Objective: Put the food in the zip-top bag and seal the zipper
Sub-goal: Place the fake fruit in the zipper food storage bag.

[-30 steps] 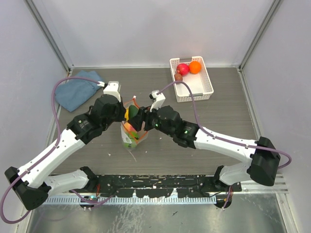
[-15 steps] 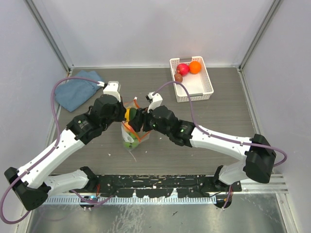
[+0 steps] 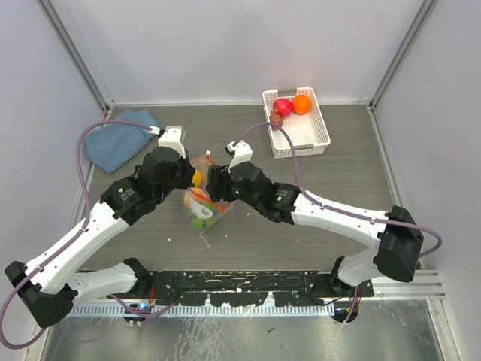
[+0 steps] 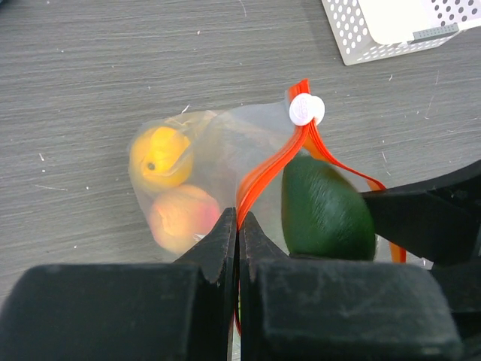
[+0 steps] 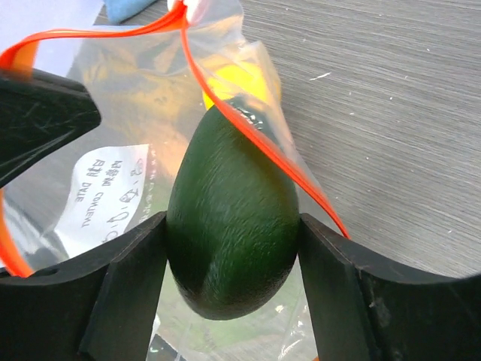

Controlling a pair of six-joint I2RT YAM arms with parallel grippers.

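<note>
Right gripper [image 3: 213, 184]: lowered, clamping green fruit [image 5: 233, 226] at zip-top bag [image 4: 225, 139] mouth. Left gripper [image 4: 238, 226]: pinching zipper [image 4: 263, 169]. Loading step; next, release inside.

you've got the zip-top bag [image 3: 201, 210] near mid-table, clear and crinkled, its mouth at the twelve o'clock end and a white label [image 5: 109, 192] on its wall. the zipper [image 4: 267, 162] is a red-orange strip, its two sides parted, with a small white slider [image 4: 307, 110] at one end. through the plastic you can see a yellow fruit [image 4: 160, 156] and a peach [image 4: 184, 216], touching. a dark green fruit [image 5: 233, 218] sits at the mouth, one zipper strip lying across it. at two o'clock from the bag, well apart, the red fruit [image 3: 282, 106], orange fruit [image 3: 301, 104] and small brown fruit [image 3: 276, 119] lie together in a white basket [image 3: 307, 140].
</note>
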